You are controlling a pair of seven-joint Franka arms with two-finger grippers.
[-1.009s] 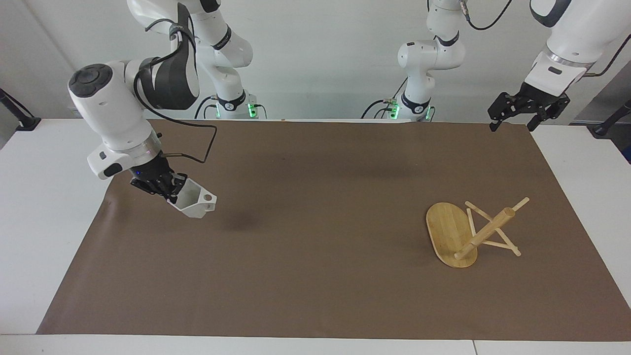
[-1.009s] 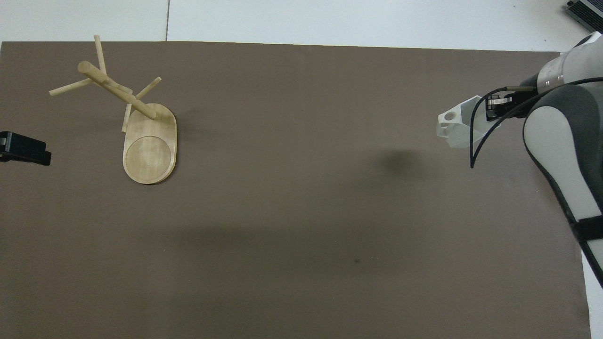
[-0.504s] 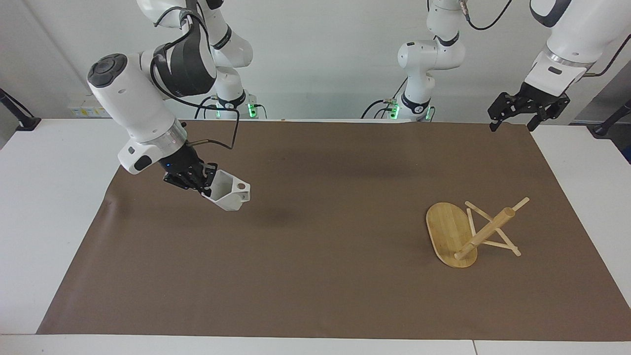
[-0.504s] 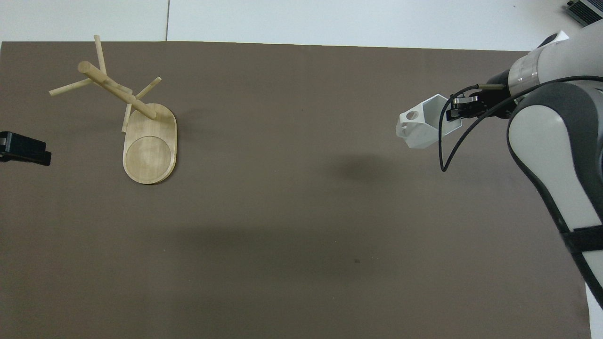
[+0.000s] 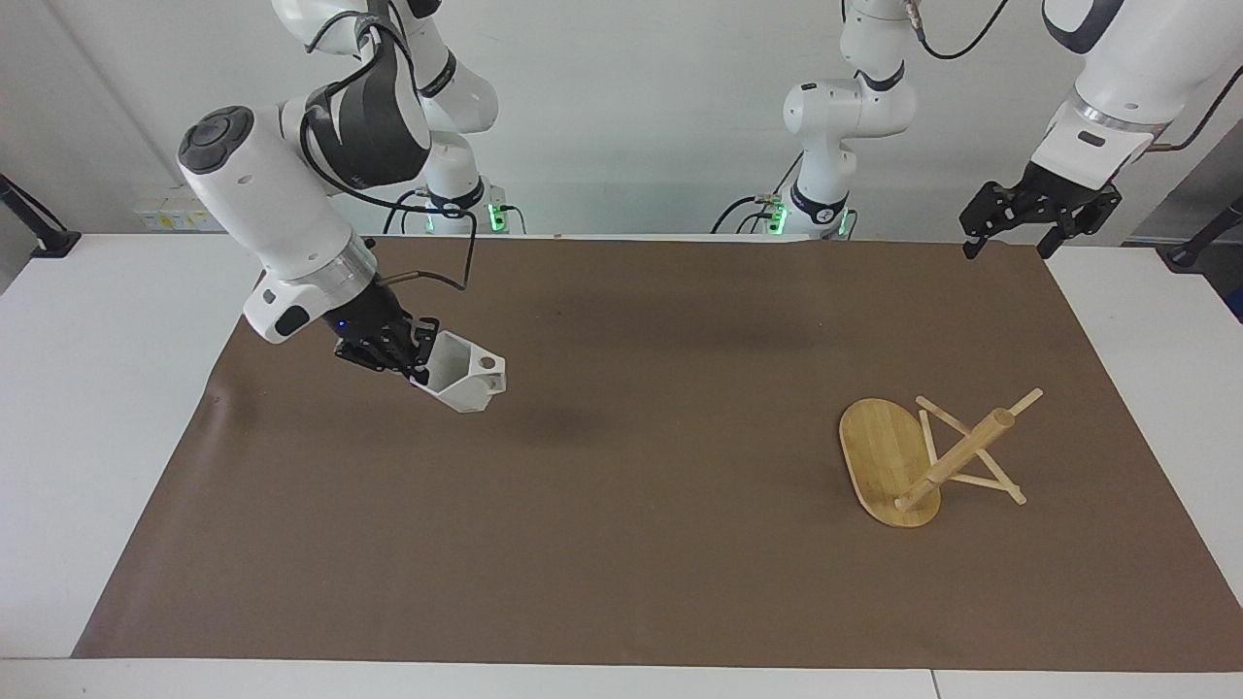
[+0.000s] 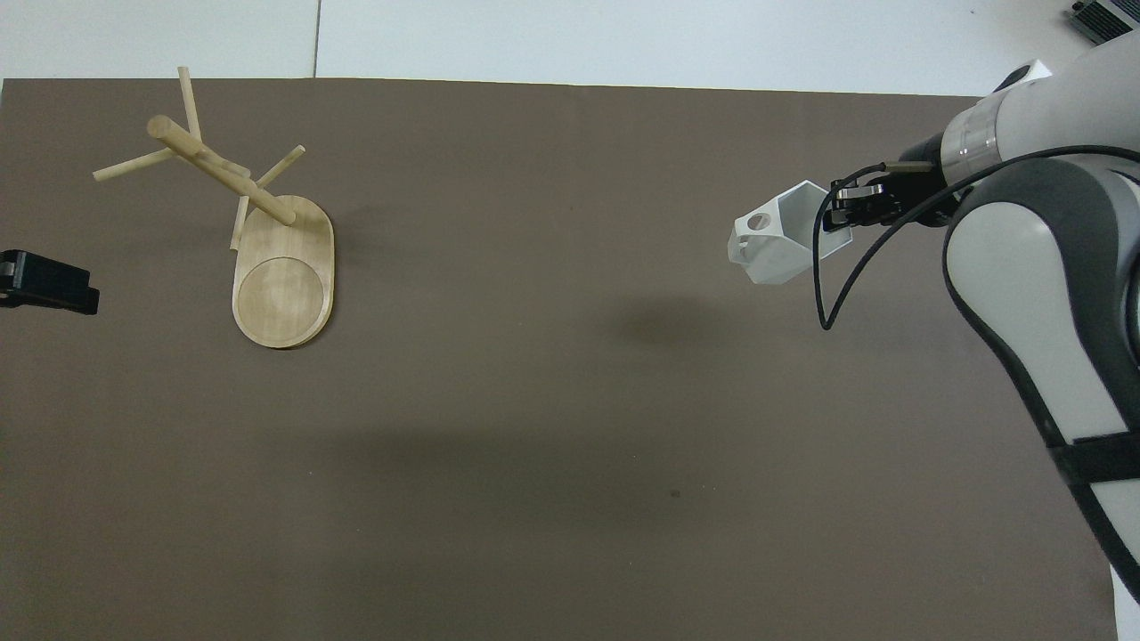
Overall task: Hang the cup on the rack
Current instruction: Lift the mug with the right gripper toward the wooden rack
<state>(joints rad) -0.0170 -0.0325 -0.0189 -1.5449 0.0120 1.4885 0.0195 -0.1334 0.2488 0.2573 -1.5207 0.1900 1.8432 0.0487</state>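
right claw [image 5: 419,359] holds cup [image 5: 464,381] over mat [image 5: 621,544]

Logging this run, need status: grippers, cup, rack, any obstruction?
Right gripper shut on cup, airborne over the mat. Left gripper open, waiting at its table end. Rack upright, pegs bare. Nothing between cup and rack.

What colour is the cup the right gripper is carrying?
Plain matte white; the cup in the right gripper shows best in the facing view.
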